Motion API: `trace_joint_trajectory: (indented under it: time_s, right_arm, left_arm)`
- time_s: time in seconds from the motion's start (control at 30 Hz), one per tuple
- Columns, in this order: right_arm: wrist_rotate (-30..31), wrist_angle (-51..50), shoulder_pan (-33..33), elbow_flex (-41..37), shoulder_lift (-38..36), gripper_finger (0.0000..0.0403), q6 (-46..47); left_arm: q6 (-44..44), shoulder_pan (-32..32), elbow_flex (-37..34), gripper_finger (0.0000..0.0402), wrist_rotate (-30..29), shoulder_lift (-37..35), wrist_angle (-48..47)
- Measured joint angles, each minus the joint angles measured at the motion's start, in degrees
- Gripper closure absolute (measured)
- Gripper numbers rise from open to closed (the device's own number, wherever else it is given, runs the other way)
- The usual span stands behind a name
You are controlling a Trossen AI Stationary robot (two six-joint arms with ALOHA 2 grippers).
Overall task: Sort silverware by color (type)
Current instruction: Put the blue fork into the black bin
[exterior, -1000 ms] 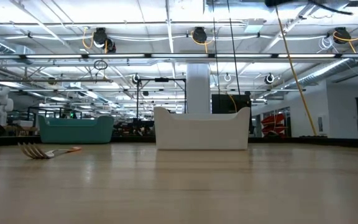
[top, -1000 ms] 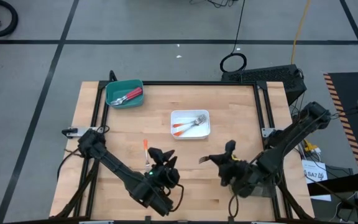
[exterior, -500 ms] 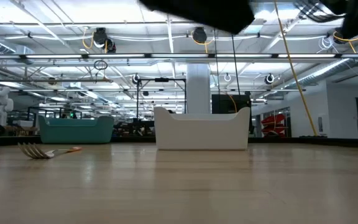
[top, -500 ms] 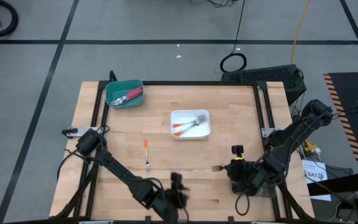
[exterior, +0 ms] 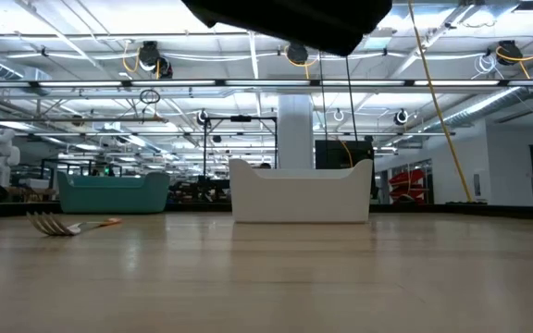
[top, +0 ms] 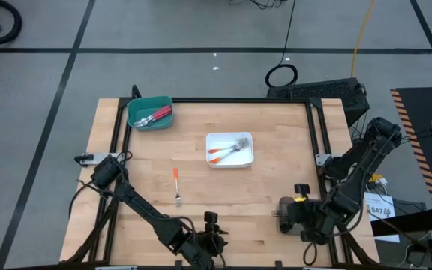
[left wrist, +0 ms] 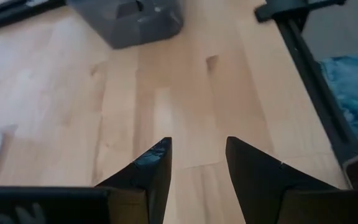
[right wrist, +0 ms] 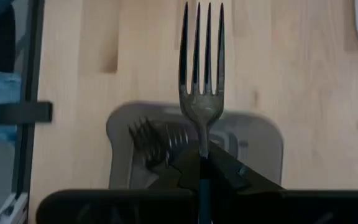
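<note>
My right gripper is near the table's right front corner, shut on a fork with a silver head. It holds the fork above a grey tray that has other forks in it. An orange-handled fork lies flat on the table left of centre. The teal tray at the far left holds red-handled forks, and the white tray holds orange-handled ones. My left gripper is at the near edge, open, with only bare wood between its fingers. My right gripper pinches the fork's handle just behind the head between its two fingers. The fork lies along the fingers, with its tines pointing away from the gripper. The rest of the handle is hidden between them. The fork is lifted clear above the grey tray.
Black frame rails run along the table's sides and far edge. Bare wood lies between the orange-handled fork and the grey tray. In the low view a dark arm crosses the top.
My left gripper has swung away from the orange-handled fork, down and toward the near edge, and has turned toward the table's right. My right gripper has carried the fork toward the right near corner, turning it, and now holds it over the grey tray.
</note>
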Motion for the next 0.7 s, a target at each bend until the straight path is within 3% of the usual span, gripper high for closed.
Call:
trace_joint_trajectory:
  time_s: [0.23,0.7]
  right_arm:
    - [0.0,-4.4,4.4,-0.9,0.0,0.0399,8.8]
    - [-1.0,-3.0,8.6,-7.8,0.0,0.0399,16.5]
  left_arm:
    - [-1.1,0.8,0.0,0.0241,-2.1,0.0,0.2]
    - [-3.9,3.0,0.0,0.0241,-2.0,0.0,0.2]
